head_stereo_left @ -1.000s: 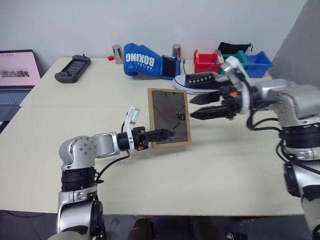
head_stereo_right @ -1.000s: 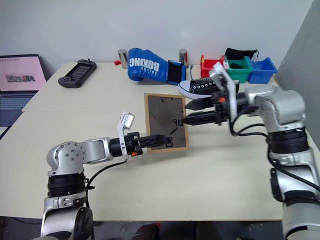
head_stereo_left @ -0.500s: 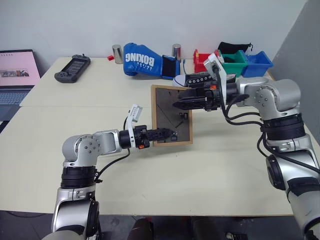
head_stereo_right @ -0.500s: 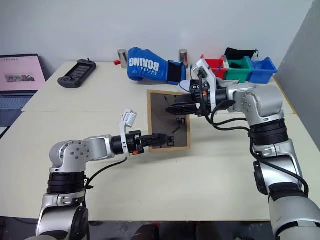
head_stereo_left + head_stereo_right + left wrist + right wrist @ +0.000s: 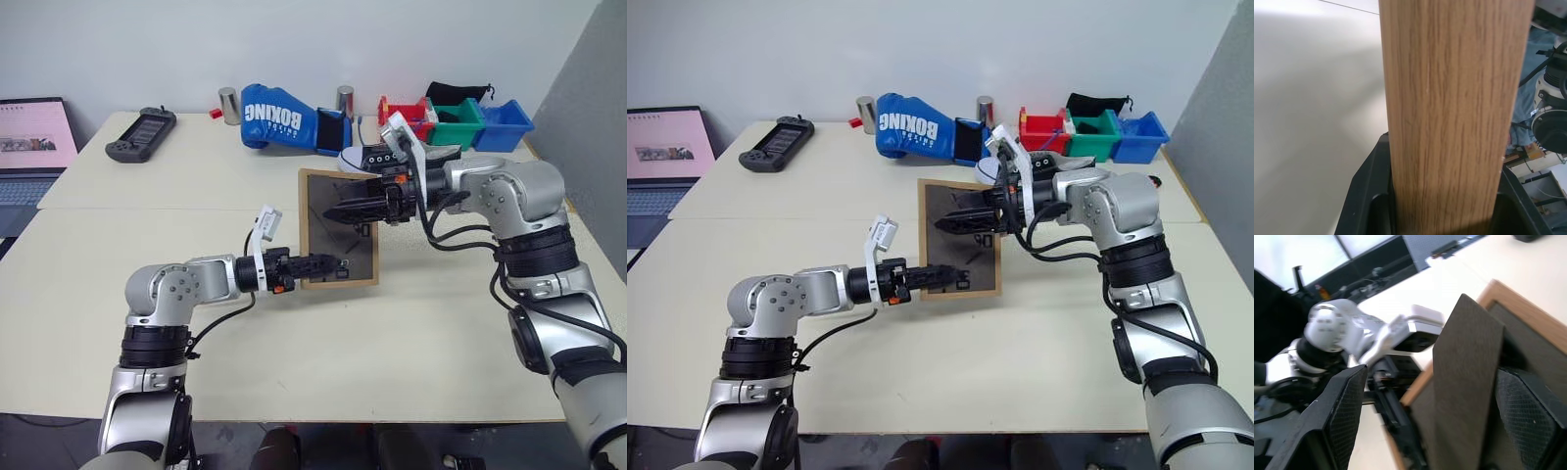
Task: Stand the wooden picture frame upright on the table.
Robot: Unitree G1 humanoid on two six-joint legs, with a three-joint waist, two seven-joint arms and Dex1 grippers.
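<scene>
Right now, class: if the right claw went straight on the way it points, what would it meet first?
Most likely the fold-out stand on the dark back of the wooden picture frame. The right claw is open, and the stand sits between its fingers; depth is hard to judge.

I can't see the wooden picture frame's (image 5: 338,227) photo side; it faces away from me. The right gripper (image 5: 335,212) covers part of its dark back, and my left gripper (image 5: 328,263) hides the lower edge. Beyond the right gripper, the shoe (image 5: 374,157) is mostly blocked, and the laptop (image 5: 31,147) is cut off at the picture's edge.
</scene>
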